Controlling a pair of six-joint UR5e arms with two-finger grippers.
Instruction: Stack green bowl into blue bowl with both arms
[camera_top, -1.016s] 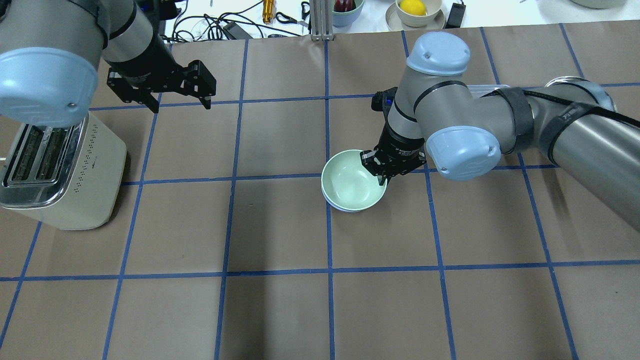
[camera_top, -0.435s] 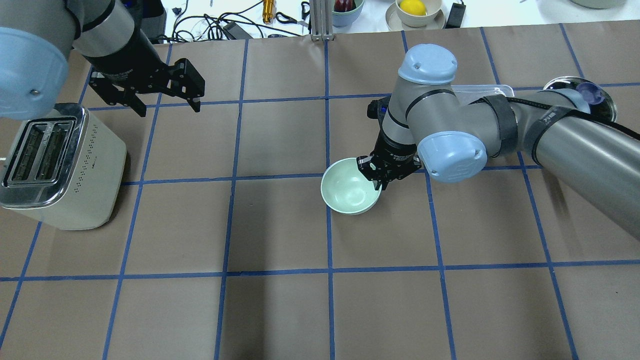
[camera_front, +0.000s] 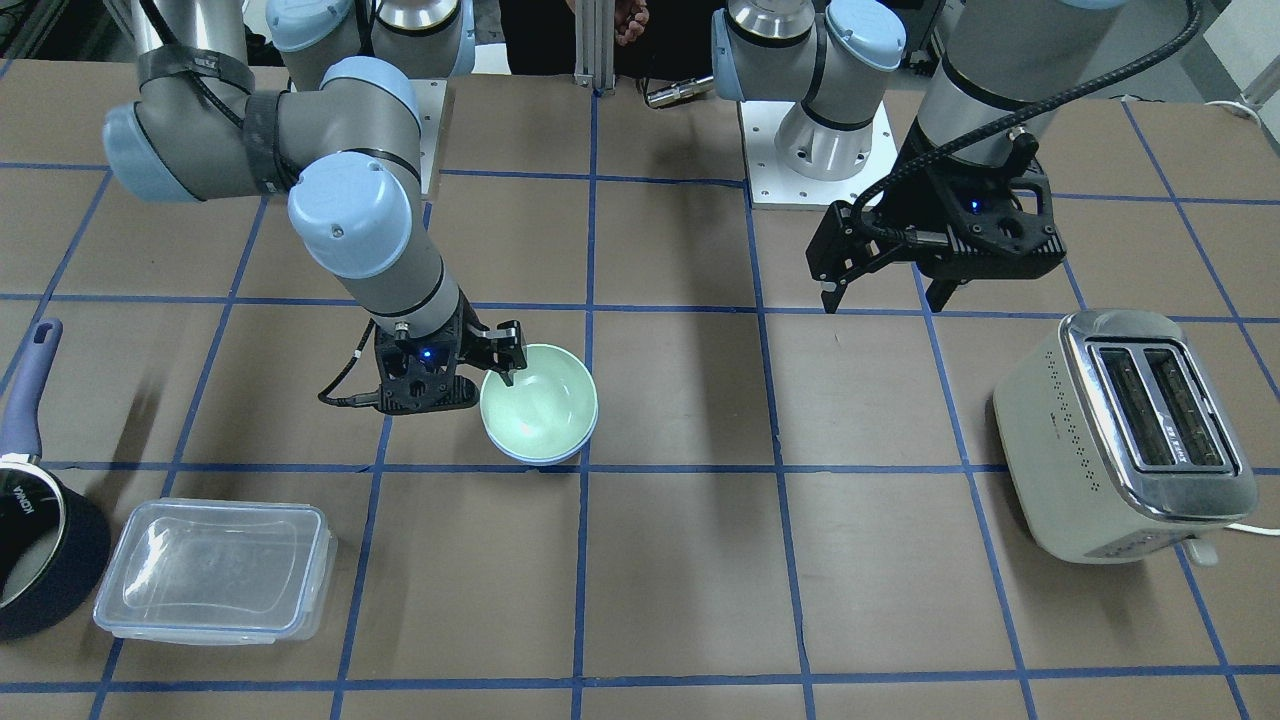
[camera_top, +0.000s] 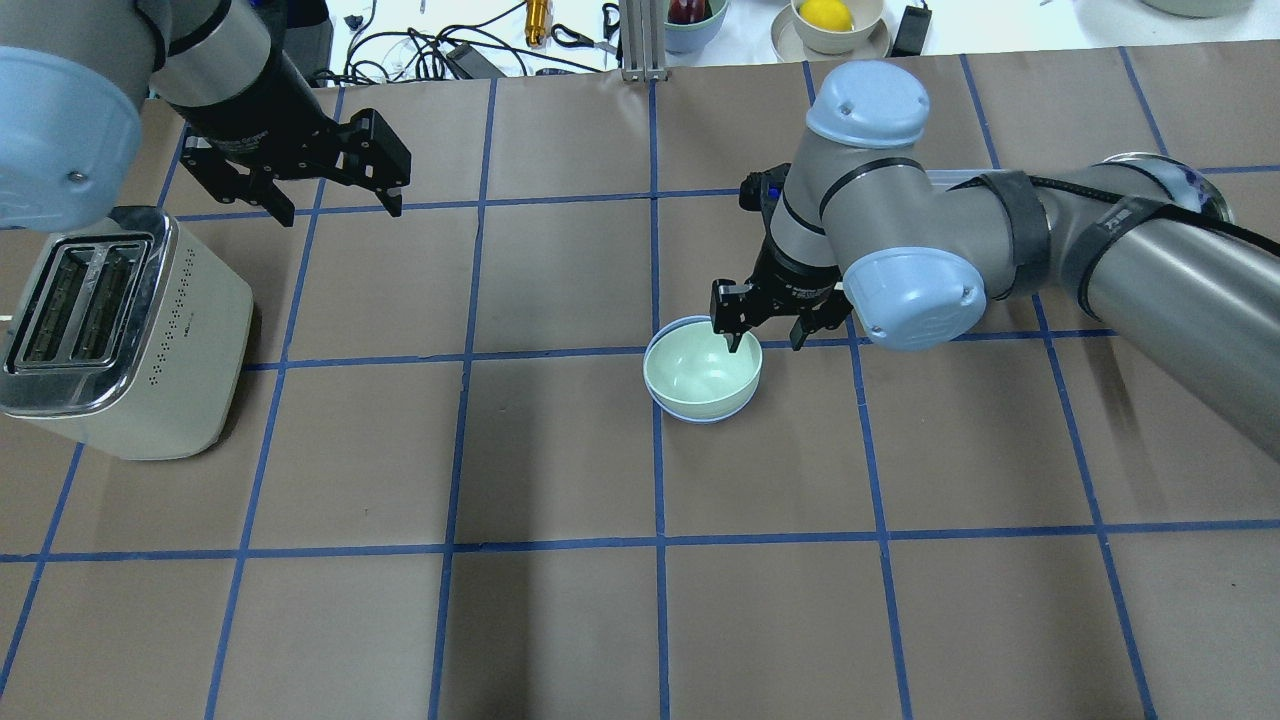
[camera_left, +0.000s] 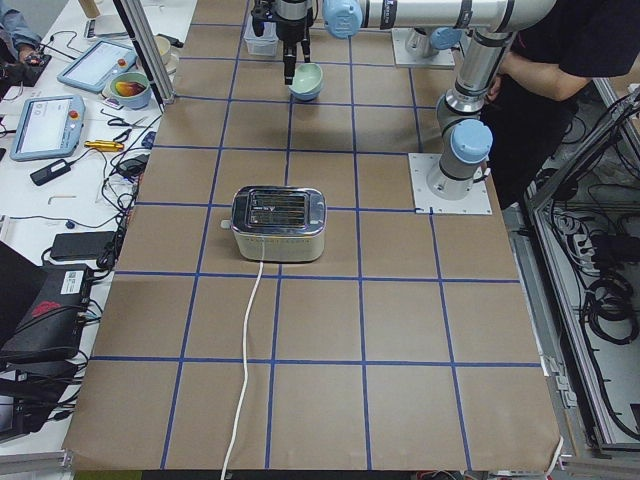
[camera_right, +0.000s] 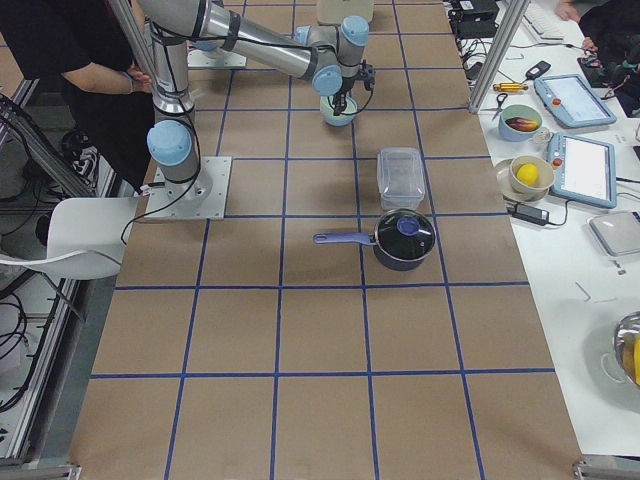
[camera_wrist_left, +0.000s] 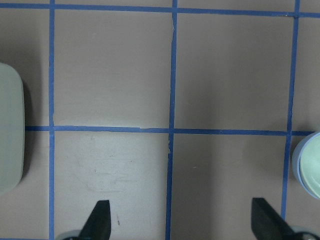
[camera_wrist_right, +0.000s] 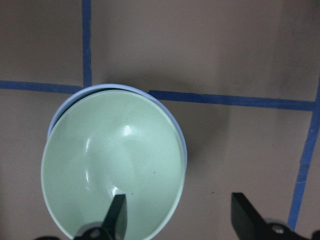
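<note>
1. Finds the green bowl (camera_top: 700, 372) nested upright in the blue bowl (camera_top: 690, 322), near the table's middle, on a blue tape line.
2. Shows only a thin blue rim around the green one.
3. Sees the right gripper (camera_top: 766, 343) released, jaws spread across the stack's far-right rim: one finger over the green bowl's inside, the other outside, neither pinching it.
4. Places the left gripper (camera_top: 341, 213) well apart to the left, above the table, jaws wide, grasping nothing, beyond the toaster (camera_top: 120, 330).
</note>
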